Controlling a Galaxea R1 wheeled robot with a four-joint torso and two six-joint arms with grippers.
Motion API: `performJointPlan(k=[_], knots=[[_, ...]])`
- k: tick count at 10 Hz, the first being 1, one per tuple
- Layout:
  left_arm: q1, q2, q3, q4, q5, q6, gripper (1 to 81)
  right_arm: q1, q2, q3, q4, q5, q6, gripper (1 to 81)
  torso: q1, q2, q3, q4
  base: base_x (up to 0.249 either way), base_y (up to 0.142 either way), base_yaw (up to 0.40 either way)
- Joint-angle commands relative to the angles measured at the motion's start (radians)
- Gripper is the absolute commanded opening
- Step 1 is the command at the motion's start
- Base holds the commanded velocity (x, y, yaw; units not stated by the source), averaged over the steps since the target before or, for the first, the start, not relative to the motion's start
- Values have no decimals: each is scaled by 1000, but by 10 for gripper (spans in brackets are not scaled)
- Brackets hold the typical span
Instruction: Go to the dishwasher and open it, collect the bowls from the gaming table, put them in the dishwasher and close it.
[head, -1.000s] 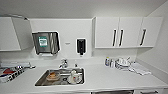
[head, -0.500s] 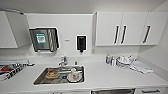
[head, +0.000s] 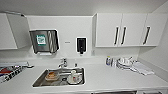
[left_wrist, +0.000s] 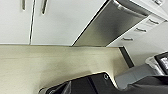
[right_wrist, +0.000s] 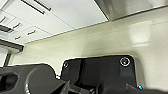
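Dishwasher with brushed steel front (left_wrist: 110, 23) is shut; I face the sink and counter; hands' state unclear.

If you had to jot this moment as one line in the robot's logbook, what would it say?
place: kitchen counter, facing sink | dishwasher: steel front closed | arms: low, near floor | carrying: nothing seen | fingers: cannot tell

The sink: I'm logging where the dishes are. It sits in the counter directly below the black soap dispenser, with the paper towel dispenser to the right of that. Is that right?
Not quite. In the head view the paper towel dispenser hangs to the left of the black soap dispenser, not the right. The sink, with dishes in it, does sit in the counter below them.
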Motion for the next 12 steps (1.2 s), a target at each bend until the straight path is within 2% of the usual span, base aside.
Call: performJointPlan(k=[1, 3, 4, 5, 6, 9, 10, 12], knots=[[-130, -146, 170, 49, -55, 5, 811, 103, -76, 26, 2, -33, 44, 811, 63, -97, -92, 0, 0, 0, 0], [-191, -162, 210, 49, -43, 4, 811, 142, -95, 43, 2, -40, 69, 811, 106, -166, -156, 0, 0, 0, 0], [-226, -174, 236, 47, -17, 2, 811, 156, -104, 60, 0, -30, 81, 811, 130, -203, -97, 0, 0, 0, 0], [-269, -192, 279, 49, 6, 1, 811, 168, -107, 75, -3, -30, 81, 811, 151, -235, -128, 0, 0, 0, 0], [-327, -205, 319, 47, 50, -1, 811, 189, -105, 80, -1, -33, 81, 811, 167, -258, -140, 0, 0, 0, 0], [-495, -180, 414, 32, 253, -1, 811, 225, -102, 78, -1, -45, 81, 811, 229, -357, -154, 0, 0, 0, 0], [-524, -169, 439, 35, 295, -1, 811, 225, -104, 72, 2, -43, 83, 811, 252, -394, -230, 0, 0, 0, 0], [-545, -159, 473, 47, 325, -1, 811, 231, -107, 67, 2, -39, 106, 811, 287, -453, -263, 0, 0, 0, 0]])
